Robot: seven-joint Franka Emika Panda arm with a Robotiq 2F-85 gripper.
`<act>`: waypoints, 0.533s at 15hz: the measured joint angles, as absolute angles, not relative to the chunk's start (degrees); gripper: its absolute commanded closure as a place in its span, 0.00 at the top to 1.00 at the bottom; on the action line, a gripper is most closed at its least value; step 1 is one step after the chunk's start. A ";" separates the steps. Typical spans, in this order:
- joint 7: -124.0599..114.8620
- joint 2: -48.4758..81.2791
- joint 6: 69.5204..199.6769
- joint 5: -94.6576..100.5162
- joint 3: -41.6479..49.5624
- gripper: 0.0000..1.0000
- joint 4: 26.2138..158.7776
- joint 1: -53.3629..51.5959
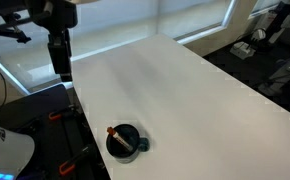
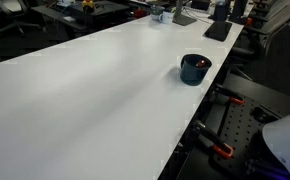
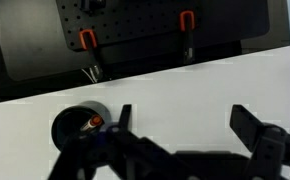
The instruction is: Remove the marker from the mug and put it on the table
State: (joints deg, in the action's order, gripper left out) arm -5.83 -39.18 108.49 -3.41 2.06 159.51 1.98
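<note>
The dark mug (image 1: pixel 124 143) stands near the white table's (image 1: pixel 185 90) edge, also in an exterior view (image 2: pixel 195 69) and in the wrist view (image 3: pixel 73 128). The marker (image 1: pixel 115 134), white with an orange-red end, sits in the mug, leaning on its rim; its red end shows in the wrist view (image 3: pixel 93 122) and faintly in an exterior view (image 2: pixel 198 62). My gripper (image 1: pixel 59 70) hangs high above the table edge, well away from the mug. In the wrist view its jaws (image 3: pixel 185 125) are open and empty, with the mug off to their left.
Beyond the table edge near the mug is a black frame with orange clamps (image 3: pixel 87 41), also seen in an exterior view (image 2: pixel 221 150). The robot's white base (image 1: pixel 5 150) is next to it. Clutter and chairs stand past the far end (image 2: pixel 185 12).
</note>
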 measured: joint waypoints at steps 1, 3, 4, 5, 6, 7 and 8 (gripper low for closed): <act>-5.75 -38.86 108.49 -3.40 2.57 1.00 159.51 2.37; -5.36 -38.12 108.49 -3.40 3.62 1.00 159.51 3.19; -4.81 -37.70 108.49 -3.40 4.21 1.00 159.51 3.62; -4.45 -37.29 108.49 -3.39 4.73 1.00 159.51 4.13; -4.08 -36.93 108.49 -3.37 5.26 1.00 159.51 4.61; -3.67 -36.71 108.49 -3.37 5.67 1.00 159.51 5.04; -3.50 -36.66 108.49 -3.37 5.84 1.00 159.49 5.34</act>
State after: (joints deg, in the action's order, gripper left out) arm -3.50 -36.66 108.49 -3.37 5.84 159.49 5.34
